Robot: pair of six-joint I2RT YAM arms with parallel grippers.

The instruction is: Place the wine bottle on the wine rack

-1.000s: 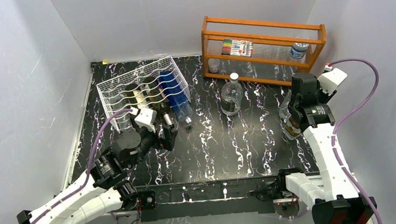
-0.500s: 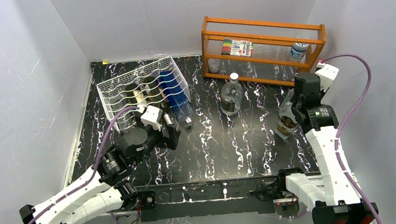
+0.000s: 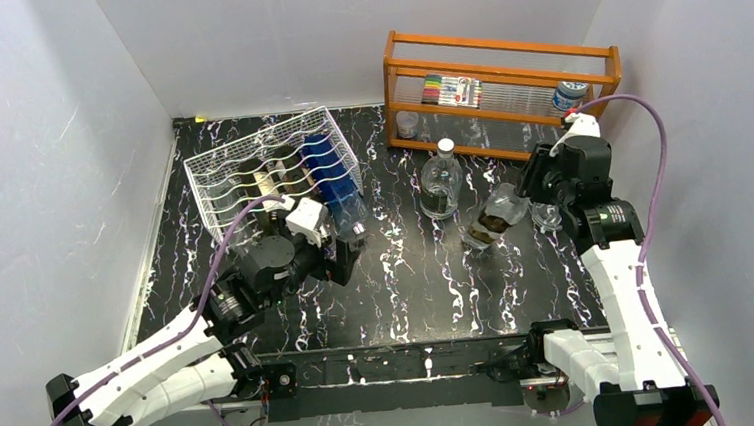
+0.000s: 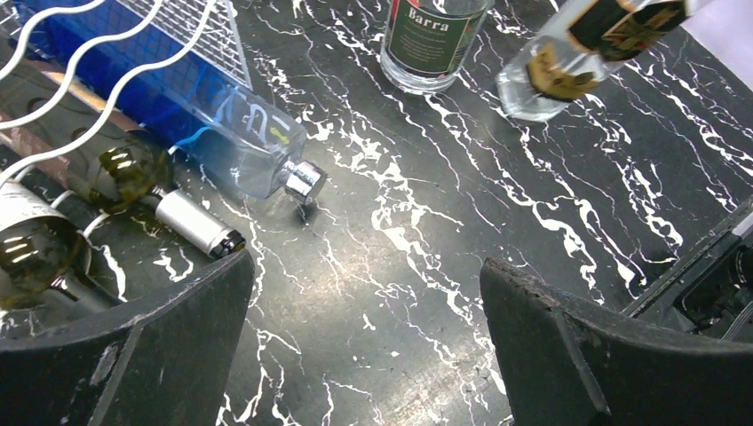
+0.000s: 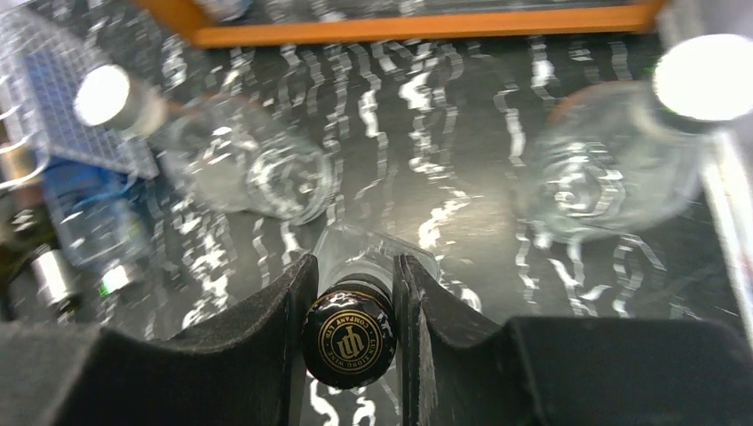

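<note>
My right gripper [image 3: 526, 195] is shut on the black-capped neck of a clear wine bottle [image 3: 489, 223]. It holds the bottle tilted above the table, base pointing left and down. In the right wrist view the black cap [image 5: 349, 335] sits squeezed between the fingers. The white wire wine rack [image 3: 239, 162] stands at the back left and holds a blue bottle [image 3: 336, 181] and dark bottles. My left gripper [image 3: 344, 263] is open and empty, high over the table just in front of the rack. In the left wrist view the rack [image 4: 178, 35] and blue bottle [image 4: 240, 142] lie above its jaws, and the held bottle [image 4: 595, 44] is at the top right.
An orange wooden shelf [image 3: 500, 94] with pens and jars stands at the back right. A round clear bottle [image 3: 441, 183] stands upright mid-table. Another small clear bottle [image 3: 547, 218] stands beside my right gripper. White walls close in on both sides.
My right gripper has carried the bottle left and tipped it over towards the rack. My left arm has moved a little right and forward, still open.
</note>
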